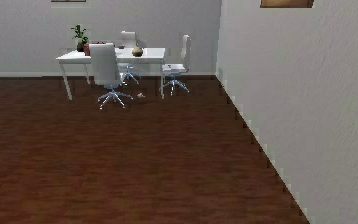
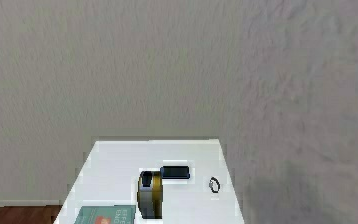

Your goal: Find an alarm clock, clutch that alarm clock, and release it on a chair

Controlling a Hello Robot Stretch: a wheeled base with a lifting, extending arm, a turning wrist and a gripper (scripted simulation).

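Arm side view: white worktop [image 2: 117, 165] set against a grey wall. Near its front edge stands a dark-and-yellow block [image 2: 150, 192]. It may be the alarm clock, but I cannot confirm that. A flat dark slab [image 2: 175, 172] lies just beside it, toward the wall. A small dark ring [image 2: 214, 184] lies near, on the view's right. A teal book [image 2: 99, 215] sits at the front edge, on the view's left. Gripper state: cannot tell.

Forward view: dark wood floor [image 1: 137, 150]. The far worktop [image 1: 72, 56] is white and carries a potted plant [image 1: 80, 38] and a bowl [image 1: 137, 51]. A white swivel chair [image 1: 108, 68] stands at its front, and a second chair [image 1: 176, 62] at its right end.
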